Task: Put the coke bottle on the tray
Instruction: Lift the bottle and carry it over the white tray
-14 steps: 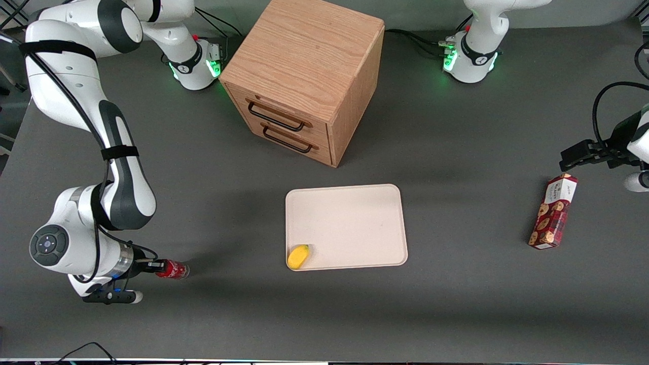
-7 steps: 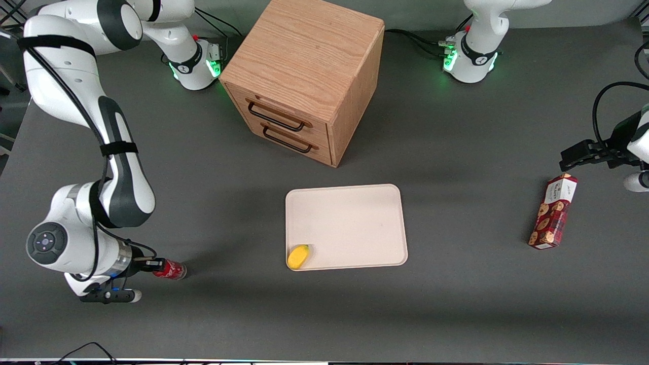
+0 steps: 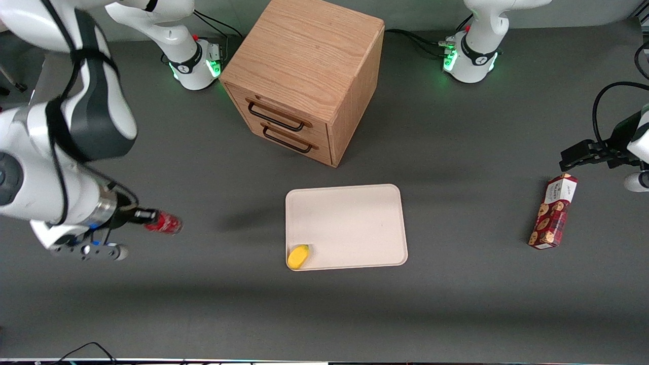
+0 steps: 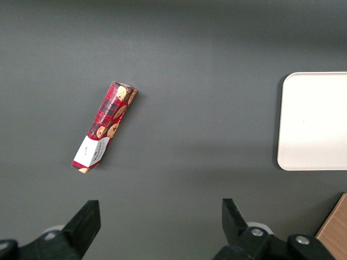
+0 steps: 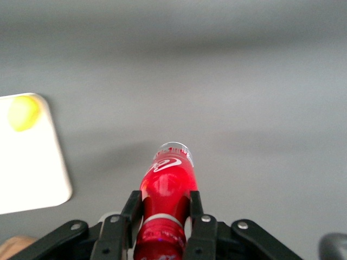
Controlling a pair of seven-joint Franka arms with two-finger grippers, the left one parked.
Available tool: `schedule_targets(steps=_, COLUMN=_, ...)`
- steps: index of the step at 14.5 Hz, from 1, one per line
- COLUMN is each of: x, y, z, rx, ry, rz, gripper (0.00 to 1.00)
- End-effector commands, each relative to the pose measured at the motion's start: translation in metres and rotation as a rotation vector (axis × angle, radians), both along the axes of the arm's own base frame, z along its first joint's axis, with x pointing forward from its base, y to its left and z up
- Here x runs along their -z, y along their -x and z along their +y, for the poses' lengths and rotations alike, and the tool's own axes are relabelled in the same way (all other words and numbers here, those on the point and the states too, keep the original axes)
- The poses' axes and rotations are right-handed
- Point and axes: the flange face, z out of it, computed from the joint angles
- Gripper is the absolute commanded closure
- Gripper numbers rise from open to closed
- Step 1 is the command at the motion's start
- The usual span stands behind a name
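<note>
My right gripper (image 3: 147, 217) is shut on the neck end of the small red coke bottle (image 3: 165, 222) and holds it roughly upright, lifted above the table toward the working arm's end. In the right wrist view the bottle (image 5: 167, 187) sticks out between the two black fingers (image 5: 131, 211) of the gripper (image 5: 162, 212), base pointing away. The beige tray (image 3: 350, 223) lies flat in the middle of the table, well apart from the bottle; its corner shows in the right wrist view (image 5: 38, 179).
A yellow item (image 3: 298, 256) lies in the tray's near corner. A wooden drawer cabinet (image 3: 304, 76) stands farther from the camera than the tray. A red cookie box (image 3: 553, 211) lies toward the parked arm's end.
My gripper has lifted the coke bottle off the table and carried it up and away from the front camera. The tray, yellow item and box have not moved.
</note>
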Motion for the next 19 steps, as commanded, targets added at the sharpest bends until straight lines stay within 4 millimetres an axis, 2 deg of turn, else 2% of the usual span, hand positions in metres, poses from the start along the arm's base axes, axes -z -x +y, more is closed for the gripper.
schedule_targets(steps=1, x=-0.028, y=0.027, z=0.077, rx=0.114, ry=-0.010, rz=-0.017, gripper=1.00)
schedule_targets(steps=3, x=-0.021, y=0.041, z=0.143, rx=0.254, ry=-0.061, rz=-0.050, gripper=1.00)
schedule_targets(steps=4, x=-0.008, y=0.046, z=0.171, rx=0.288, ry=-0.084, rz=-0.056, gripper=1.00)
schedule_targets(steps=6, x=0.010, y=0.047, z=0.198, rx=0.292, ry=-0.107, rz=-0.061, gripper=1.00)
schedule_targets(steps=8, x=0.040, y=0.053, z=0.230, rx=0.283, ry=-0.103, rz=-0.044, gripper=1.00)
schedule_targets(steps=10, x=0.087, y=0.053, z=0.253, rx=0.285, ry=-0.054, rz=-0.052, gripper=1.00)
schedule_targets(steps=11, x=0.111, y=0.055, z=0.264, rx=0.274, ry=-0.033, rz=-0.054, gripper=1.00)
schedule_targets(steps=12, x=0.128, y=0.055, z=0.270, rx=0.264, ry=-0.037, rz=-0.062, gripper=1.00)
schedule_targets(steps=15, x=0.156, y=0.058, z=0.276, rx=0.247, ry=-0.056, rz=-0.070, gripper=1.00)
schedule_targets(steps=17, x=0.177, y=0.054, z=0.277, rx=0.239, ry=-0.047, rz=-0.093, gripper=1.00)
schedule_targets(steps=19, x=0.186, y=0.055, z=0.277, rx=0.225, ry=-0.034, rz=-0.088, gripper=1.00)
